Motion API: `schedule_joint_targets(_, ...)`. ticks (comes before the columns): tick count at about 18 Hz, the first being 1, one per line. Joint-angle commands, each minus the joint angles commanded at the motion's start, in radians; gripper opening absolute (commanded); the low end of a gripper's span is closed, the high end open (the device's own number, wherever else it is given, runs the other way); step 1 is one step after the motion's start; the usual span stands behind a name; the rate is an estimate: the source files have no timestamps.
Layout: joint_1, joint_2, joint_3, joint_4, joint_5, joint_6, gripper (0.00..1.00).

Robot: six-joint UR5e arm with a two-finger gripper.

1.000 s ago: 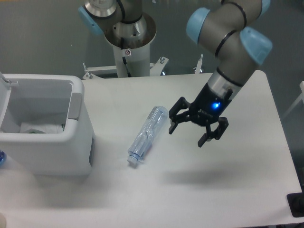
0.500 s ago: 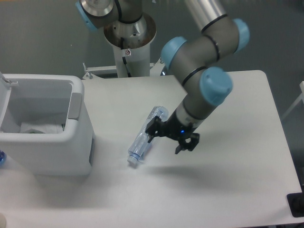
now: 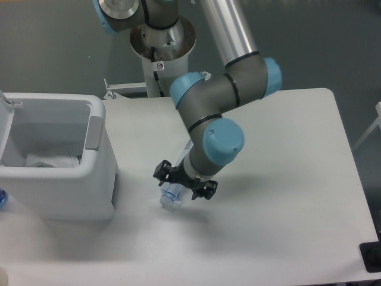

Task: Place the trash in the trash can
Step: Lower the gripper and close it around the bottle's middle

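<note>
The clear bluish plastic bottle (image 3: 171,194) lies on the white table (image 3: 286,226), cap end toward the front left; most of it is hidden under my arm. My gripper (image 3: 184,182) is open, low over the bottle, with one finger on each side of it near the cap end. The white trash can (image 3: 71,179) stands at the left. The thin white plastic bag (image 3: 50,160) lies inside the can at the bottom.
The grey tab (image 3: 94,132) sits on the can's right rim. The robot base column (image 3: 162,53) stands behind the table at the back. A small blue object (image 3: 2,198) shows at the left edge by the can.
My gripper has moved left and down from the right of the bottle to straddle its lower end. The arm now covers the bottle's upper part. The bottle has not moved.
</note>
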Motion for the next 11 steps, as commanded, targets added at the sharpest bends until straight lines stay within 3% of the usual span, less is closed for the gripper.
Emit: schedule_joint_targets(11,-0.051,-0.066,-0.006,0.005,0.144,-0.048,1.0)
